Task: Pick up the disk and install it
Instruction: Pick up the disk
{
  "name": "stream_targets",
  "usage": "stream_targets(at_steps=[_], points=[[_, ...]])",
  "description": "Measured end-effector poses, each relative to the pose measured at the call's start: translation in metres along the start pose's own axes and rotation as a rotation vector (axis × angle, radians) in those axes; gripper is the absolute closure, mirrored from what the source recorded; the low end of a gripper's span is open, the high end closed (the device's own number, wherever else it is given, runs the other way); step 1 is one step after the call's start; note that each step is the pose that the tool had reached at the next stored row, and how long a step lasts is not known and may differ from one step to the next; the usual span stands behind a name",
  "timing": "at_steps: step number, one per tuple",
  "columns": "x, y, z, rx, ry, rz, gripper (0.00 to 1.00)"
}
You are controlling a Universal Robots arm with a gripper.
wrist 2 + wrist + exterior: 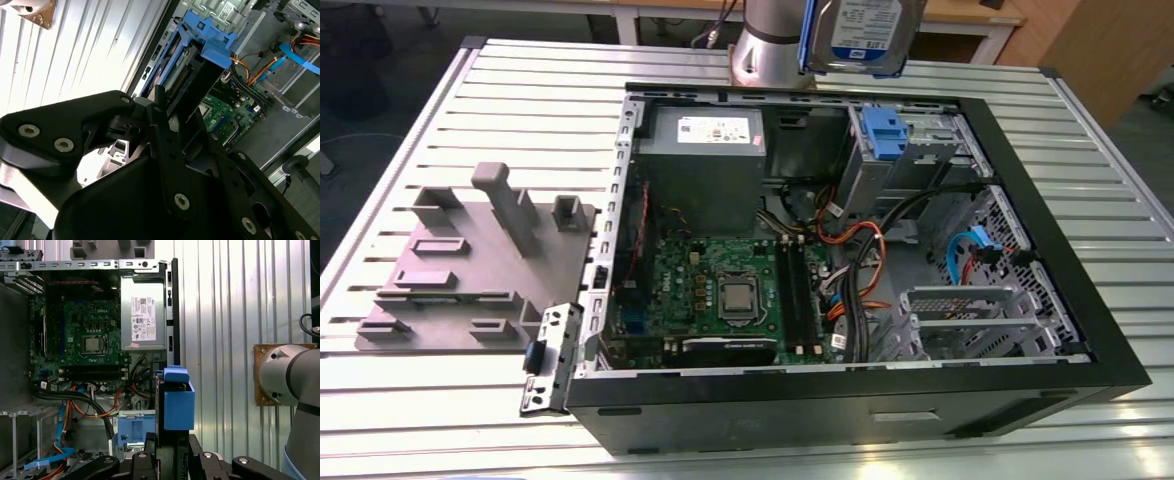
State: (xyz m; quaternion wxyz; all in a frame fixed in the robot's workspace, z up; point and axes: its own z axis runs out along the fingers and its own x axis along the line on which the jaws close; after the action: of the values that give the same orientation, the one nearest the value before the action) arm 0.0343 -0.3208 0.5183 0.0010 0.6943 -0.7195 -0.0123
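Silver-grey, blue-railed hard drive (865,30) is pinched in my claw (169,447), hanging end-down above the blue-fronted drive cage (887,135), near its outer side.

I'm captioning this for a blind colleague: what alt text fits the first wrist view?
The gripper grips the disk edge-on, its blue rail facing the camera, near the edge of the open computer case on a slatted table. Inside lie the motherboard and power supply.

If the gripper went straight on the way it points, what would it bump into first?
The gripper holds the disk, so the disk leads. It would probably hit the computer case's rim beside the blue drive caddy, though depth is hard to judge.
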Motion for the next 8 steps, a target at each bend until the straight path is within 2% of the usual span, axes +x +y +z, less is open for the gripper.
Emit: stream_targets(at_steps=[6,8], points=[[0.0002,0.0002,0.0,0.0,0.0002,0.0,0.65],[0.0026,0.0001,0.0,0.0,0.0001,0.0,0.65]])
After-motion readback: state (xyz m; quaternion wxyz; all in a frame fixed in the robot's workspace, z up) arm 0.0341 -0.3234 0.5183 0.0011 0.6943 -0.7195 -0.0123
